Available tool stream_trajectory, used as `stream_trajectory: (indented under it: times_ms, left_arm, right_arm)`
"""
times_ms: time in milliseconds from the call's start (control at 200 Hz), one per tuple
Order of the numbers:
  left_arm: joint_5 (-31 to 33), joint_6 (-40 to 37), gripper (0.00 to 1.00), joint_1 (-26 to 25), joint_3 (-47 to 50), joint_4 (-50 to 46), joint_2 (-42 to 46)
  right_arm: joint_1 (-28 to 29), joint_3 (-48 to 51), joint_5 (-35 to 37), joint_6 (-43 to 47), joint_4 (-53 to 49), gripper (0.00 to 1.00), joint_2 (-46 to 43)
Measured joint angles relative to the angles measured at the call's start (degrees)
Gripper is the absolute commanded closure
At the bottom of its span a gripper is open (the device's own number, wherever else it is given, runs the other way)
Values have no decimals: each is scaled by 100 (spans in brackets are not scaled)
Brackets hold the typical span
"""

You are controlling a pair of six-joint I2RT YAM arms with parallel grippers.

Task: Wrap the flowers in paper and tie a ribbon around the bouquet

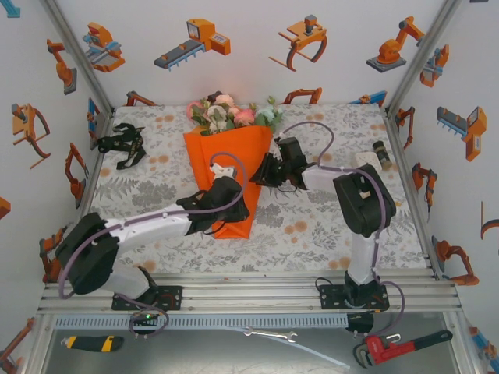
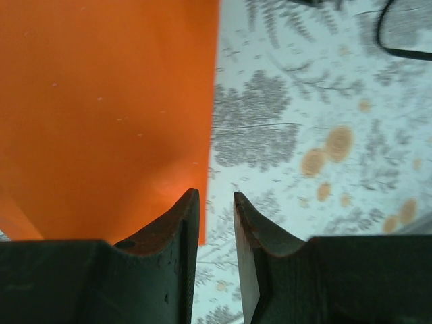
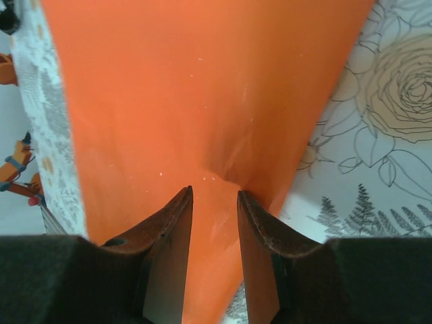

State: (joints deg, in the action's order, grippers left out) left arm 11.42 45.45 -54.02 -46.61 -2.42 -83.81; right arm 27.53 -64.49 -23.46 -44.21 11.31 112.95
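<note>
The bouquet [image 1: 226, 167] lies in the middle of the table, a cone of orange paper [image 3: 189, 94] pointing towards me, with the flowers [image 1: 228, 113] spilling out at the far end. My left gripper [image 1: 234, 212] hovers over the cone's narrow end. It is open: its left finger [image 2: 177, 223] stands over the paper's [image 2: 108, 108] right edge and tablecloth shows in the gap [image 2: 216, 194]. My right gripper [image 1: 261, 175] is at the cone's right side, open, its tips [image 3: 214, 192] against a pucker in the paper. A black ribbon [image 1: 121, 144] lies tangled at the back left.
The floral tablecloth [image 1: 327, 226] covers the table between side walls. A small dark cylinder [image 1: 382, 152] lies at the back right. On the near shelf lie a utility knife [image 1: 92, 343], a spanner [image 1: 269, 335] and a red pipe wrench [image 1: 401, 347].
</note>
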Motion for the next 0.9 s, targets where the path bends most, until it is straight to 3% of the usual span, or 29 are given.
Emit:
stream_trajectory:
  times_ms: [235,651,796,901]
  left_arm:
    - [535,138,72,7,492,168,-415]
    - [518,841,74,4,1285,1419,-232]
    - [546,909,73,0,1447,1314,17]
    - [577,901,66,-9,1460,944,299]
  right_arm:
    - [-208,-317,-111,-243,114,64,446]
    - [-793,-1825,-361,-485,116,64,1534]
    - [-977,-2643,-398,-492,-160,63,1989]
    - [-1045,-2881,-404,-490,-352,63,2006]
